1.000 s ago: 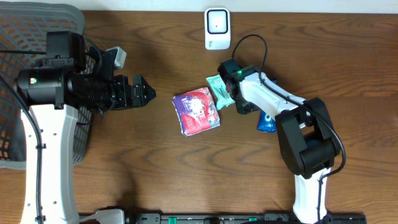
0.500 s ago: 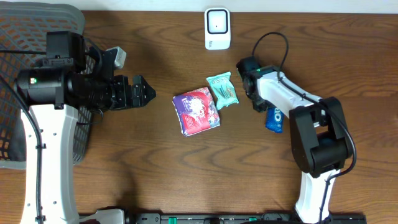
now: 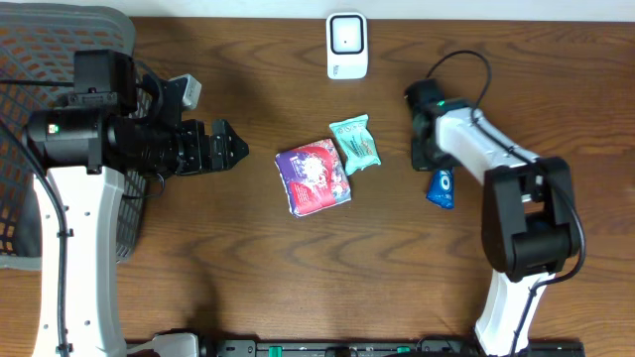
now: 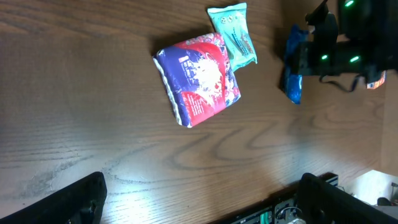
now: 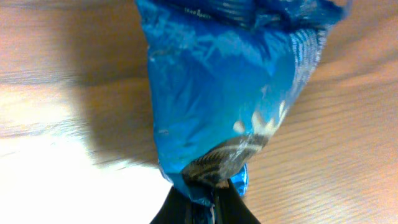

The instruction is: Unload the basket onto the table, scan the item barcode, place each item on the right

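Change: right gripper (image 5: 208, 200) now clamped on blue packet (image 3: 442, 188), moved right | left gripper (image 3: 236, 149) apart, unmoved

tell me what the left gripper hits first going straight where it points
Likely the red and purple packet, lying straight ahead of the left gripper; its height is unclear, so it might pass above.
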`<action>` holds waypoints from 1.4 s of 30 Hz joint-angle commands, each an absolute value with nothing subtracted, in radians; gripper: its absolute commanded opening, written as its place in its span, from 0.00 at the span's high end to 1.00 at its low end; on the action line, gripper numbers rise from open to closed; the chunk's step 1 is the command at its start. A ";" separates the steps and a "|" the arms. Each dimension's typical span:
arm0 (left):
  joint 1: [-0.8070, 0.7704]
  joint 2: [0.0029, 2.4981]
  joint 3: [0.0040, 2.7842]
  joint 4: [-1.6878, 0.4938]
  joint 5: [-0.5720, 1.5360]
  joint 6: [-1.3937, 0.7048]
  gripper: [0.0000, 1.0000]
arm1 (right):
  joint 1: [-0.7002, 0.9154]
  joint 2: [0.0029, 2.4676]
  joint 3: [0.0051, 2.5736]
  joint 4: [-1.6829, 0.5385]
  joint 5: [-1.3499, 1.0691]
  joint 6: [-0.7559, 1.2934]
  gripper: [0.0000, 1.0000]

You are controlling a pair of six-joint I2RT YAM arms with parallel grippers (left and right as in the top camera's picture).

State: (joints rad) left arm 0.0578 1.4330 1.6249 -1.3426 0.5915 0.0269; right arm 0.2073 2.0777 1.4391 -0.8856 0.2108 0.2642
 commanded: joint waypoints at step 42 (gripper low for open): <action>0.056 1.436 1.619 -1.345 0.582 0.037 0.02 | -0.188 2.150 1.674 -1.285 -0.532 -0.009 0.48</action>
State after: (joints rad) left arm 0.0578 1.4330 1.6249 -1.3422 0.5911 0.0269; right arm -0.2375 2.1468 1.6470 -1.2530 -0.6380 0.0303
